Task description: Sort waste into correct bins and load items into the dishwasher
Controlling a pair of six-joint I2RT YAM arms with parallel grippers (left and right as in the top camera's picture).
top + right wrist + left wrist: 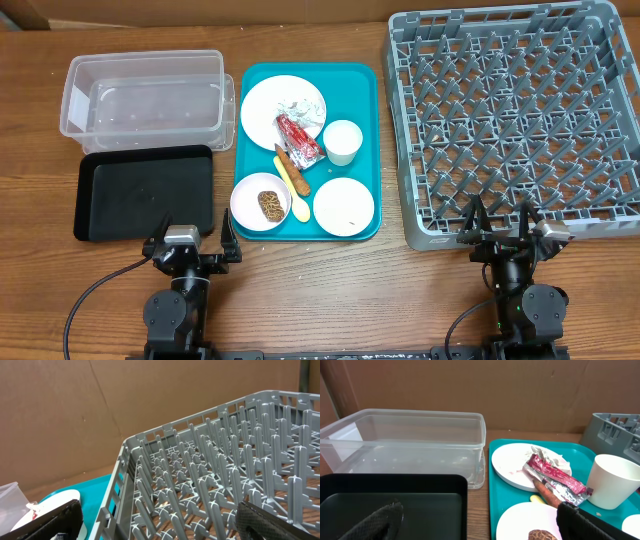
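Observation:
A teal tray holds a white plate with a crumpled white napkin and a red wrapper. A carrot stick, a yellow spoon and a white cup lie on it too. One small bowl holds a brown food lump; the other bowl has a few specks. The clear tub and black tray are at left, the grey dish rack at right. My left gripper is open near the black tray. My right gripper is open at the rack's front edge.
A brown cardboard wall stands behind the table. In the left wrist view the wrapper, cup and clear tub show ahead. The right wrist view looks into the rack's pegs.

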